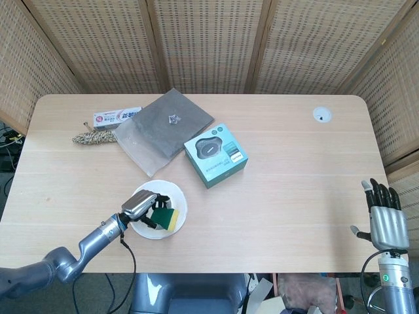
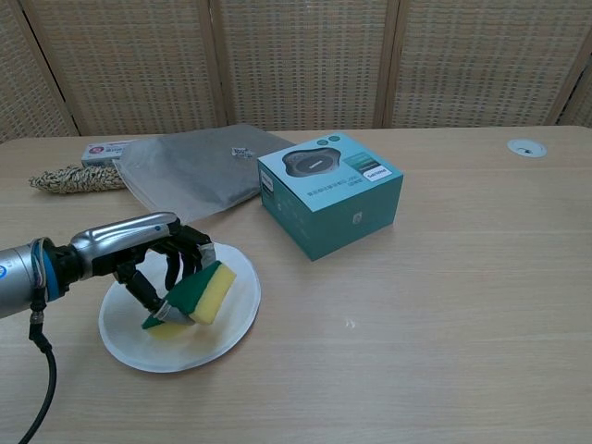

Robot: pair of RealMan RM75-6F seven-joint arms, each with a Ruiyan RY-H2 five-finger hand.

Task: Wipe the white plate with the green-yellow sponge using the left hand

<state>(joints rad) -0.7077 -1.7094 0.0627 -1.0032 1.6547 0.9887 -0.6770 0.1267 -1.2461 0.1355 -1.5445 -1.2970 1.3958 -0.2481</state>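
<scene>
Pale wooden table (image 2: 462,305) fills the foreground. Nearest, the left hand (image 2: 153,254) clamps the green-yellow sponge (image 2: 202,293) over the white plate (image 2: 236,319) beneath it. Beyond the hand sits a teal box (image 2: 330,191). The right hand (image 1: 384,219) hangs with fingers spread, holding nothing.

Green-yellow sponge (image 2: 199,293), white plate (image 2: 236,319), teal box (image 2: 330,192)

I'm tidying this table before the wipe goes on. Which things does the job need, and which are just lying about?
Needed:
left hand, holding the sponge
green-yellow sponge, over the plate
white plate

Lying about:
teal box
grey pouch
toothpaste box
straw bundle
right hand, idle at the table edge
</scene>
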